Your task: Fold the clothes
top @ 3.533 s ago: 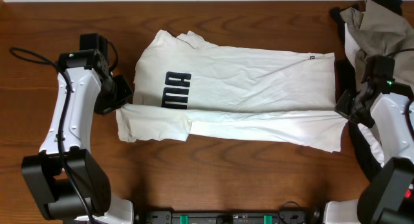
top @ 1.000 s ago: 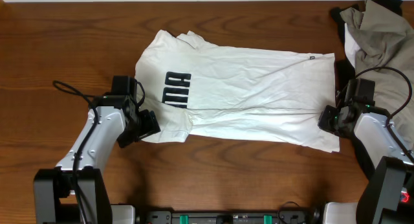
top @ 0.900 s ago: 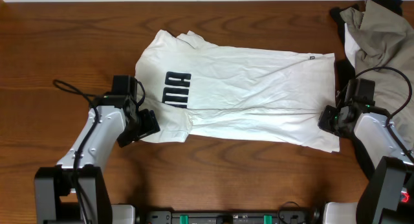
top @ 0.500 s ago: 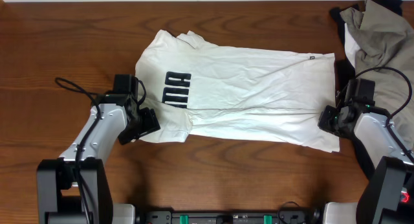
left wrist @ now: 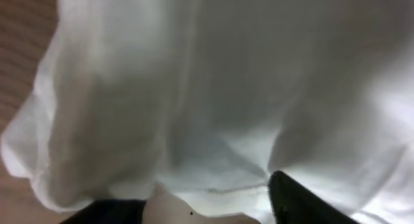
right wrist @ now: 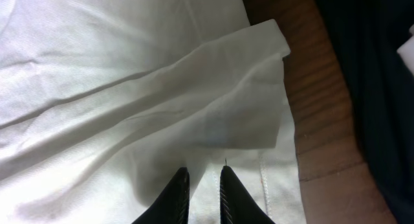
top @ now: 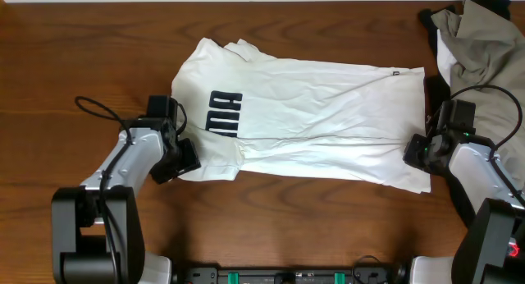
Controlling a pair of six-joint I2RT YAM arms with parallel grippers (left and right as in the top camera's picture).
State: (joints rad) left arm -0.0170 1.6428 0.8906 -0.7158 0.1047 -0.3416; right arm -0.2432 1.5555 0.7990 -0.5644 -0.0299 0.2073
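Item under task: white T-shirt (top: 328,112), lying flat and lengthwise mid-worktop, collar and black print (top: 223,114) to the left, hem to the right.
Lie of cloth: the near long side is doubled in over the body, and a sleeve flap (top: 209,162) sits at the near-left corner.
Left pincer (top: 187,157): at that sleeve flap. Its wrist view is blurred, but its fingers (left wrist: 291,198) stand spread with cloth between them; no bite is confirmed.
Right pincer (top: 414,148): at the near-right hem corner. Its fingers (right wrist: 178,191) are slightly apart above the cloth, holding nothing.
Step in hand (judged): regrasping the left sleeve flap while the right pincer waits.
Method advised: close the left side fully on all layers of the sleeve. Then grip the hem with the right, raise both ends level, keep the cloth taut between them and lay the edge parallel to the far side.
Risk: thin, wrinkly fabric, so a single layer may slip out and the fold would skew.
Edges: the right hem lies just beside the black garment (top: 428,20) and the olive-grey garment (top: 484,38).
Open room: bare worktop (top: 82,38) to the left, far side and near side; the right is tight.
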